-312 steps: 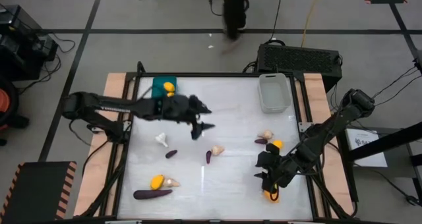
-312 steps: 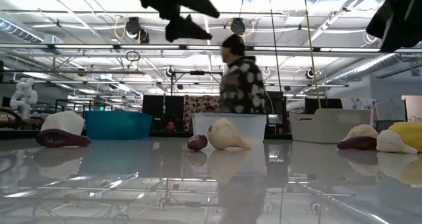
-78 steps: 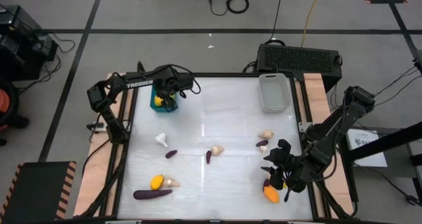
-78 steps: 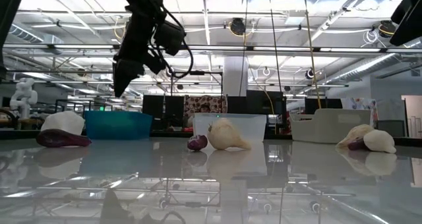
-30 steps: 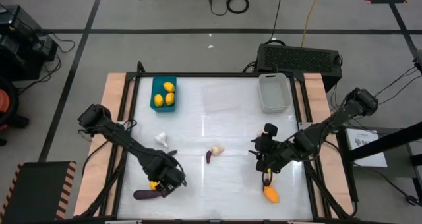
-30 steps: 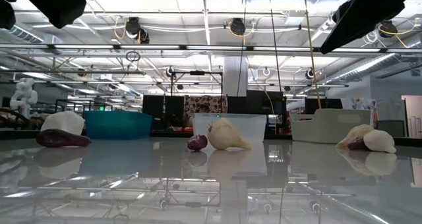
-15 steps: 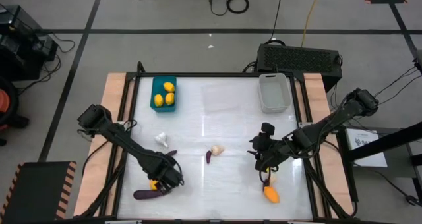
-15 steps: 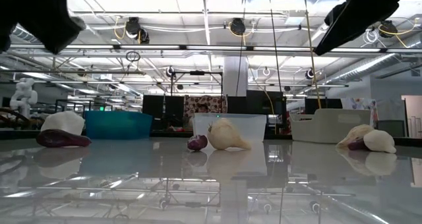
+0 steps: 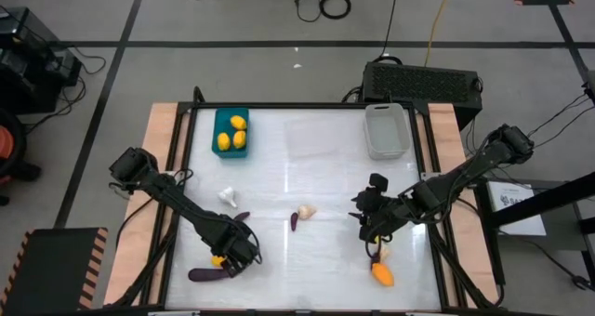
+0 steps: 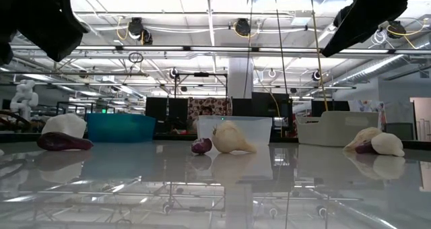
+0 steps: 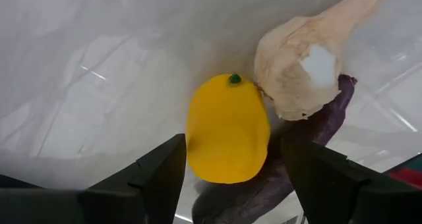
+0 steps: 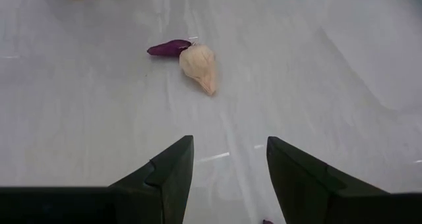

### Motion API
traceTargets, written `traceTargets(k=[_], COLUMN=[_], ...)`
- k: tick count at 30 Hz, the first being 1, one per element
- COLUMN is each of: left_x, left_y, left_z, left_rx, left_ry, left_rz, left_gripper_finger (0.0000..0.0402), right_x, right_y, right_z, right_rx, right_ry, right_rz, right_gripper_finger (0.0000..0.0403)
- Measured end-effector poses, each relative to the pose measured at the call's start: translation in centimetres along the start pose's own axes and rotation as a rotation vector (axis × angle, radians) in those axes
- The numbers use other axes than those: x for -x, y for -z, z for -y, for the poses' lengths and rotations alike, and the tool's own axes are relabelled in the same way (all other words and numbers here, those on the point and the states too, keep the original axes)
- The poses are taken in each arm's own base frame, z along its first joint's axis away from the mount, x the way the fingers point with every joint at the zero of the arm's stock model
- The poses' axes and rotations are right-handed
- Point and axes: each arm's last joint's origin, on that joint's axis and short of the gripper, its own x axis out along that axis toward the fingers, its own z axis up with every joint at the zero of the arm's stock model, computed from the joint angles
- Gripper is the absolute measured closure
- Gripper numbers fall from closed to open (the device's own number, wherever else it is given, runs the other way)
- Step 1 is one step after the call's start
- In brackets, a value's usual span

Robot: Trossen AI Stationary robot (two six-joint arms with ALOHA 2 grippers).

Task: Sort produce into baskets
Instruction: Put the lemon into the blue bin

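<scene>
My left gripper (image 9: 230,254) (image 11: 227,184) is open low over a yellow-orange oval (image 11: 227,128) near the table's front left, one finger on either side of it. I cannot tell whether they touch it. A cream garlic bulb (image 11: 297,72) lies against the oval, and a long purple eggplant (image 9: 209,273) (image 11: 310,158) lies beside them. My right gripper (image 9: 370,225) (image 12: 227,174) is open and empty above the table's right half. It faces a garlic bulb (image 12: 200,64) and a small purple piece (image 12: 168,48). The teal basket (image 9: 231,119) holds three yellow ovals.
A clear tray (image 9: 311,138) and a translucent white basket (image 9: 385,130) stand at the far edge, and a black box (image 9: 423,82) sits behind them. Loose on the table are a garlic bulb (image 9: 226,197), a purple piece (image 9: 240,217), a yellow-orange oval (image 9: 382,274) and a purple piece (image 9: 376,256).
My left gripper has come down over the yellow-orange oval at the front left, still open. My right gripper has shifted slightly toward the table's far edge. Some produce has moved.
</scene>
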Motion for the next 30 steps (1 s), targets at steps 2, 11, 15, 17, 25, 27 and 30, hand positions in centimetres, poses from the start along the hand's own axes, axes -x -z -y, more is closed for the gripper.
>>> traceTargets(k=[2,11,15,17,25,27,30], left_x=[0.0,-1.3,-2.1,-2.4,-2.6,-2.6,-2.6], left_y=[0.0,-0.5,-0.8,-0.9,-0.9,-0.9,-0.9], left_z=[0.0,0.3,0.4,0.5,0.5,0.5,0.5], left_rx=[-0.001,-0.030,-0.059,-0.076,-0.101,-0.111,-0.124], left_ry=[0.003,-0.038,-0.060,-0.069,-0.066,-0.067,-0.066], left_rz=[0.001,-0.019,-0.040,-0.048,-0.085,-0.087,-0.088], left_gripper_finger=[0.0149,0.0149,0.0149,0.0149,0.0152,0.0162,0.0191], right_x=[0.0,0.0,0.0,0.0,0.0,0.0,0.0], right_y=[0.0,0.0,0.0,0.0,0.0,0.0,0.0], right_z=[0.0,-0.1,-0.1,-0.1,-0.1,-0.1,-0.1], right_rx=[0.000,-0.001,-0.001,0.000,0.000,0.000,0.000], right_ry=[-0.001,-0.021,-0.021,-0.021,-0.021,-0.021,-0.021], right_rz=[-0.001,-0.015,-0.015,-0.015,-0.015,-0.015,-0.015], right_gripper_finger=[0.0218,0.0218,0.0218,0.0218,0.0218,0.0218,0.0218])
